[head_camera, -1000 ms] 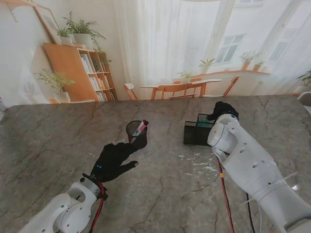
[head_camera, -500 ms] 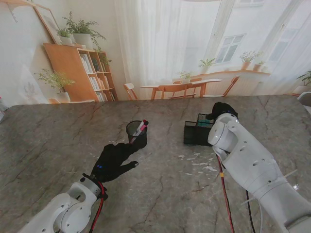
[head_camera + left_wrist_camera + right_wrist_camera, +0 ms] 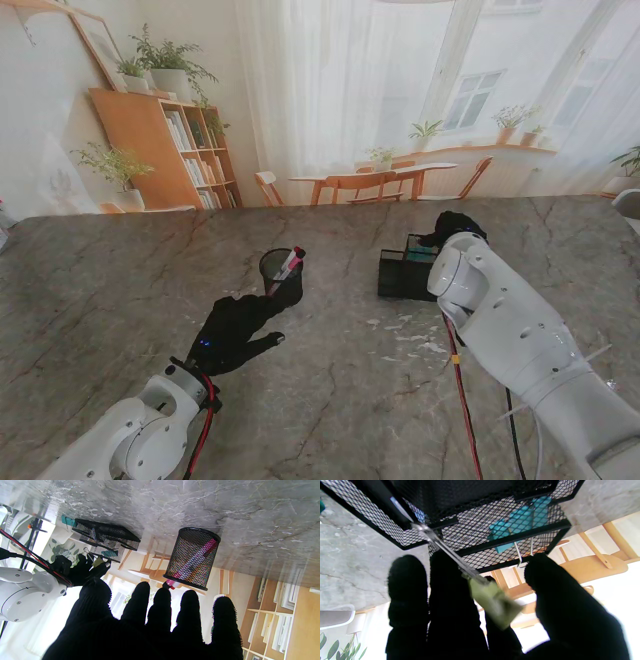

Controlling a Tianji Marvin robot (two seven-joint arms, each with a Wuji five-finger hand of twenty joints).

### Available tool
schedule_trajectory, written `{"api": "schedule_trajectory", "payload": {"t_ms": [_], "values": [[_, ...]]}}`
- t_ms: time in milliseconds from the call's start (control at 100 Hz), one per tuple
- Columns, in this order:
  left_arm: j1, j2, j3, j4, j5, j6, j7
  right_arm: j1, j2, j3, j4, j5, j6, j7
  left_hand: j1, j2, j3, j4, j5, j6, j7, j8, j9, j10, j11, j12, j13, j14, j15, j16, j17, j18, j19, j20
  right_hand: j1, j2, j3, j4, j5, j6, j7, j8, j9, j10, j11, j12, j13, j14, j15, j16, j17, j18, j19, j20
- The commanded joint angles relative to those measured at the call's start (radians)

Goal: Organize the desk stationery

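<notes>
Our right hand (image 3: 475,610) pinches a green binder clip (image 3: 495,603), handles pointing ahead into the mesh tray (image 3: 480,550) just beyond our fingertips.

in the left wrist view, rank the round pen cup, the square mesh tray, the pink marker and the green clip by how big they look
1. Pen cup and mesh tray: look about alike; the cup sits nearer the camera, so I won't rank them.
2. Pink marker, inside the cup.
3. Green clip, pinched in the right hand.
</notes>
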Motion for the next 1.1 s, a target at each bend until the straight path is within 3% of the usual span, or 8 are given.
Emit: {"api": "schedule_trajectory", "payload": {"t_ms": [0,300,500,670,860,1090], "values": [[0.002,0.000,0.003,0.003,-0.003,0.003,-0.001,0.002,0.003,0.000,0.005,0.002,-0.004,0.023,0.020,0.058,-0.011,-0.071,0.010,0.007,0.009,0.011,0.008,0.006,0.002,0.026,0.011,-0.008,0.009,0.008,-0.011,-0.022,-0.006,0.002,-0.023,0.024,-0.027,0.034,-0.022,0.016,-0.018,-0.020,-0.029,0.000,-0.028,-0.012,-0.023,0.026,-0.029,-0.003,-0.012,0.043,0.048,0.028],[0.000,0.000,0.004,0.004,-0.004,0.001,-0.004,0.010,0.008,0.002,0.004,-0.001,-0.021,0.039,0.020,0.058,-0.012,-0.071,0.011,0.006,0.009,0.011,0.008,0.005,0.002,0.026,0.012,-0.008,0.009,0.008,-0.010,-0.024,-0.005,0.002,-0.007,0.040,-0.066,0.039,-0.026,0.015,-0.028,-0.029,-0.034,0.012,-0.062,-0.019,-0.030,0.028,-0.039,-0.005,-0.021,0.037,0.033,0.049],[-0.001,0.000,0.005,0.005,-0.005,0.002,-0.004,0.013,0.011,0.005,0.004,-0.012,-0.038,0.042,0.021,0.057,-0.011,-0.071,0.011,0.007,0.009,0.011,0.010,0.005,0.003,0.026,0.013,-0.009,0.009,0.008,-0.009,-0.025,-0.005,0.002,0.046,0.026,-0.034,0.041,-0.015,0.013,-0.016,-0.027,-0.017,-0.010,-0.038,-0.010,0.002,-0.011,-0.049,-0.013,0.029,-0.026,0.007,0.034],[-0.001,0.000,0.005,0.006,-0.004,0.001,-0.002,0.010,0.008,0.016,-0.001,-0.005,-0.046,0.032,0.019,0.058,-0.012,-0.071,0.011,0.006,0.009,0.011,0.009,0.003,0.003,0.026,0.013,-0.009,0.010,0.008,-0.009,-0.025,-0.005,0.001,0.034,0.025,-0.016,0.038,-0.010,0.007,-0.009,-0.023,-0.018,-0.007,-0.033,-0.013,0.003,-0.010,-0.047,-0.012,0.035,-0.026,0.007,0.027],[-0.001,0.000,0.005,0.006,-0.004,0.002,-0.002,-0.015,0.012,0.060,-0.063,-0.006,-0.072,0.034,0.020,0.058,-0.012,-0.071,0.011,0.006,0.009,0.011,0.009,0.005,0.003,0.026,0.012,-0.007,0.010,0.008,-0.011,-0.024,-0.005,0.002,0.011,0.027,-0.021,0.035,-0.012,0.009,-0.008,-0.023,-0.017,-0.001,-0.038,-0.018,-0.003,0.004,-0.046,-0.010,0.030,-0.009,0.015,0.027],[-0.001,0.000,0.006,0.008,-0.004,-0.001,0.004,-0.067,0.025,0.114,-0.162,-0.015,-0.115,0.067,0.020,0.058,-0.011,-0.070,0.011,0.007,0.009,0.011,0.010,0.007,0.003,0.027,0.012,-0.007,0.009,0.008,-0.012,-0.021,-0.005,0.002,-0.041,0.046,-0.073,0.038,-0.035,-0.026,-0.021,-0.028,-0.051,0.016,-0.104,-0.031,-0.087,0.064,-0.088,-0.009,-0.042,0.073,0.058,0.076]]}}
